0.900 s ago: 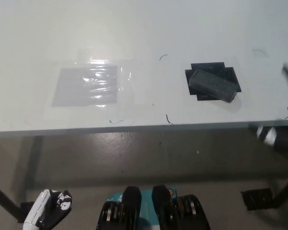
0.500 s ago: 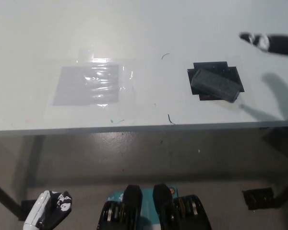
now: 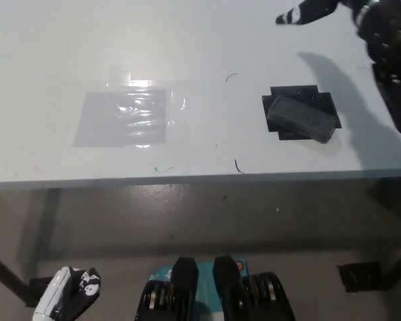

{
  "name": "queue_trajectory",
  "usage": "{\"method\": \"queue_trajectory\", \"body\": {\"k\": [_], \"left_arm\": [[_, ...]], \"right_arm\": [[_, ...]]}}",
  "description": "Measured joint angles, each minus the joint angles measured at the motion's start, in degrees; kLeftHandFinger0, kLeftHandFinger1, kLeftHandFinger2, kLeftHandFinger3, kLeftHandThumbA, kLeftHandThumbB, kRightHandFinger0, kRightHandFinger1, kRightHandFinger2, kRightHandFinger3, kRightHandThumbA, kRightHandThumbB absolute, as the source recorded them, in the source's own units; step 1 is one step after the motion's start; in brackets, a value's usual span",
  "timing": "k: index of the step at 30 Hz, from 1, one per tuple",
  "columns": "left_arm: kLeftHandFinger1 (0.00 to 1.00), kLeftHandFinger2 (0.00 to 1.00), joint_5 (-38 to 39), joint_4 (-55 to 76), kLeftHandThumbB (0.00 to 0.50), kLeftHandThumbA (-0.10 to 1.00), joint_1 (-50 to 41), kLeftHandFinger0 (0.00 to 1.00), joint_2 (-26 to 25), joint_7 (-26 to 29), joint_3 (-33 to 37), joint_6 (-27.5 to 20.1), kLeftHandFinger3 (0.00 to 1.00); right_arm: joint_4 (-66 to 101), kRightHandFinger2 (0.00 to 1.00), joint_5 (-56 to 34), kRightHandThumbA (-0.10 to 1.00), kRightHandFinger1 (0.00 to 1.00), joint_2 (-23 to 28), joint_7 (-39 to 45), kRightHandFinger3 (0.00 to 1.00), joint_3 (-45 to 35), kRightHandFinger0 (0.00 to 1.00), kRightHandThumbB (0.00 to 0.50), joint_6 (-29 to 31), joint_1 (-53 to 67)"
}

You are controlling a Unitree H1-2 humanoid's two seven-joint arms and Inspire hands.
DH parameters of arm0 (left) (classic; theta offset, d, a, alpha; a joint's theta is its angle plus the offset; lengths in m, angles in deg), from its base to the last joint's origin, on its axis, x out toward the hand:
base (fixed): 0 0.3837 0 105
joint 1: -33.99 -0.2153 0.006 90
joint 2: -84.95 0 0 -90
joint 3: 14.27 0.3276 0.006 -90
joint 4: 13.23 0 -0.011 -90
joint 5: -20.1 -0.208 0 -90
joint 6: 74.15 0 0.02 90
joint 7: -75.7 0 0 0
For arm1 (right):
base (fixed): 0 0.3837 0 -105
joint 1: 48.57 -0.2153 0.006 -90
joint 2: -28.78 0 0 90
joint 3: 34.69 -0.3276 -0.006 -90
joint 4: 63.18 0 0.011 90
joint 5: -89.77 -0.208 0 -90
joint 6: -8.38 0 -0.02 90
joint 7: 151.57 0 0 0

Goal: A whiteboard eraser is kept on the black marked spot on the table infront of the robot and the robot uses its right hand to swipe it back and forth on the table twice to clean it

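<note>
While my left hand rests low at the near left, I'd lower onto the eraser lying on its black mark, my empty right hand spread open above, far right.

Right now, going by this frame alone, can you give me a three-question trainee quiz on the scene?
1. True or false: the eraser lies on the black marked spot.
2. Which robot hand is above the table? A) right hand B) left hand
3. Fill in: left of the eraser, a clear ____ sheet lies on the table.

Key: 1 true; 2 A; 3 plastic.
</note>
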Motion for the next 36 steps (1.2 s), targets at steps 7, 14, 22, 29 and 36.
{"method": "queue_trajectory", "body": {"k": [7, 14, 22, 29, 36], "left_arm": [[0.00, 0.00, 0.0, 0.1, 0.462, -0.10, 0.0, 0.00, -0.1, -0.3, 0.0, -0.4, 0.00], [0.00, 0.00, 0.0, 0.6, 0.462, -0.10, -0.1, 0.00, -0.8, -1.4, 0.0, -1.8, 0.00], [0.00, 0.00, 0.0, 0.8, 0.462, -0.10, -0.4, 0.00, -1.2, -2.5, 0.0, -3.1, 0.00], [0.00, 0.00, 0.0, 0.8, 0.459, -0.10, -0.5, 0.00, -1.2, -3.1, -0.1, -3.4, 0.00], [0.00, 0.00, -0.2, 1.1, 0.459, -0.10, -1.1, 0.00, -1.2, -3.2, -0.1, -4.0, 0.00]], "right_arm": [[-20.5, 1.00, 1.8, 1.00, 1.00, -4.3, 4.2, 1.00, 6.8, 1.00, 0.303, -1.9, -7.6], [-35.2, 1.00, 2.8, 1.00, 1.00, -8.2, 8.1, 1.00, 10.5, 1.00, 0.379, -4.4, -14.9], [-38.2, 1.00, 4.6, 1.00, 1.00, -8.6, 8.0, 1.00, 13.1, 1.00, 0.347, -5.3, -15.9], [-38.3, 1.00, 4.3, 1.00, 1.00, -8.6, 8.1, 1.00, 11.1, 1.00, 0.270, -5.0, -12.7], [-38.6, 1.00, 3.6, 1.00, 1.00, -8.5, 8.2, 1.00, 8.3, 1.00, 0.269, -4.7, -9.7]]}}
